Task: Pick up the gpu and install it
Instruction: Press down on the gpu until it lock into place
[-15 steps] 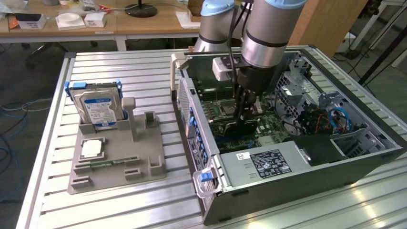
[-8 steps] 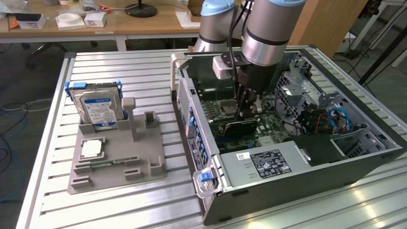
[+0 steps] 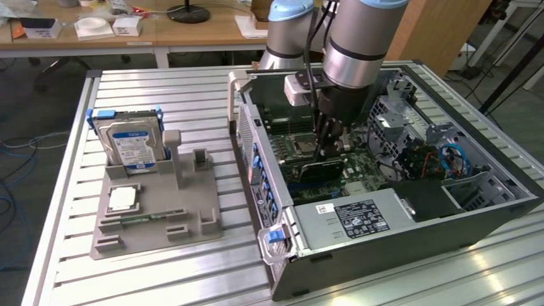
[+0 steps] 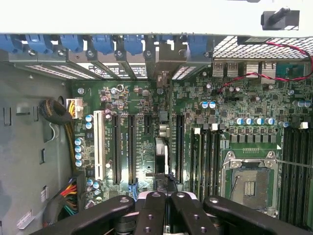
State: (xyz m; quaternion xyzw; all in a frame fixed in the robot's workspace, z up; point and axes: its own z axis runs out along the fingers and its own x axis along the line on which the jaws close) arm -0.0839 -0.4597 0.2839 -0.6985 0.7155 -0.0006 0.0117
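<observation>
Exterior view: grey parts tray (image 3: 157,220) nearest, hard drive (image 3: 129,143) upright at its back. Gripper (image 3: 327,153) inside open computer case (image 3: 408,223), shut above gpu (image 3: 316,171), which stands on edge, black face showing.

Wrist view: black fingers (image 4: 151,213) pressed together above gpu (image 4: 162,156), seen edge-on, long axis parallel to motherboard (image 4: 195,132) slots, bracket end toward blue-clipped rear openings.

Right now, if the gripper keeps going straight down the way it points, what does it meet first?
The gripper points down into the open case, shut above the gpu. Straight on, the fingertips would probably meet the card's top edge; depth there is unclear.
</observation>
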